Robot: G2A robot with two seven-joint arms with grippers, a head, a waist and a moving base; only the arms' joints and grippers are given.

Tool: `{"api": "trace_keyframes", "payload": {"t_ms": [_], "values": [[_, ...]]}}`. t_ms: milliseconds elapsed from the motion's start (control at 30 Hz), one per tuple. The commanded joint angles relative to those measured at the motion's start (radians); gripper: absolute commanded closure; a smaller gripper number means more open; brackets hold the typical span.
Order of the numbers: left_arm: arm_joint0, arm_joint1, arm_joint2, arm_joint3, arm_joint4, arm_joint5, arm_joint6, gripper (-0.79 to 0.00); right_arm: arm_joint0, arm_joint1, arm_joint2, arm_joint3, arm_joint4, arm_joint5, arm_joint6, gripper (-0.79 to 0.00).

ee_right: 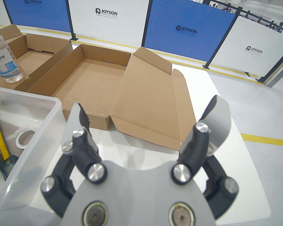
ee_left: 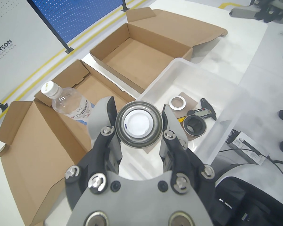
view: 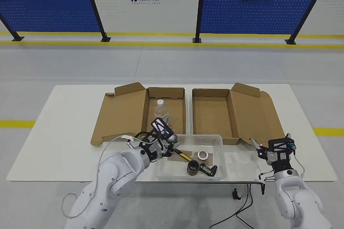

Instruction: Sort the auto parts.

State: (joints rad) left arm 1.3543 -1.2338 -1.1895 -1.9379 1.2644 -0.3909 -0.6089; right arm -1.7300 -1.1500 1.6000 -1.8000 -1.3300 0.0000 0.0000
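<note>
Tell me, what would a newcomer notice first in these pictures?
The left end effector grips a shiny metal bearing close to the clear bin. Behind the bin lie an empty cardboard box and a second box holding a plastic bottle. The right end effector is open beside the bin.

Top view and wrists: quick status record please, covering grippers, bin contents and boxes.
left gripper: shut on bearing, above the bin's corner nearest the left box
right gripper: open, holding nothing, over the table beside the bin
bin: ring, caliper, bushing
left box: open, bottle standing in it
right box: open, beside the left box, behind the bin
</note>
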Motion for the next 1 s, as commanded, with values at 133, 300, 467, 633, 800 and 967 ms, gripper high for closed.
{"api": "trace_keyframes", "payload": {"t_ms": [133, 300, 467, 633, 800, 967], "values": [[-0.002, 0.004, -0.021, -0.024, -0.022, 0.010, -0.001, 0.000, 0.000, 0.000, 0.000, 0.000, 0.000, 0.000, 0.000, -0.785], [-0.055, -0.003, -0.014, 0.046, 0.015, 0.091, 0.067, 0.000, 0.000, 0.000, 0.000, 0.000, 0.000, 0.000, 0.000, -0.785], [-0.143, -0.017, 0.027, 0.197, 0.088, 0.198, 0.127, 0.000, 0.000, 0.000, 0.000, 0.000, 0.000, 0.000, 0.000, -0.785], [-0.233, -0.035, 0.073, 0.362, 0.130, 0.276, 0.179, 0.000, 0.000, 0.000, 0.000, 0.000, 0.000, 0.000, 0.000, -0.785], [-0.287, -0.049, 0.113, 0.487, 0.149, 0.303, 0.187, 0.000, 0.000, 0.000, 0.000, 0.000, 0.000, 0.000, 0.000, -0.785], [-0.303, -0.056, 0.125, 0.547, 0.160, 0.318, 0.190, 0.000, 0.000, 0.000, 0.000, 0.000, 0.000, 0.000, 0.000, -0.785]]}}
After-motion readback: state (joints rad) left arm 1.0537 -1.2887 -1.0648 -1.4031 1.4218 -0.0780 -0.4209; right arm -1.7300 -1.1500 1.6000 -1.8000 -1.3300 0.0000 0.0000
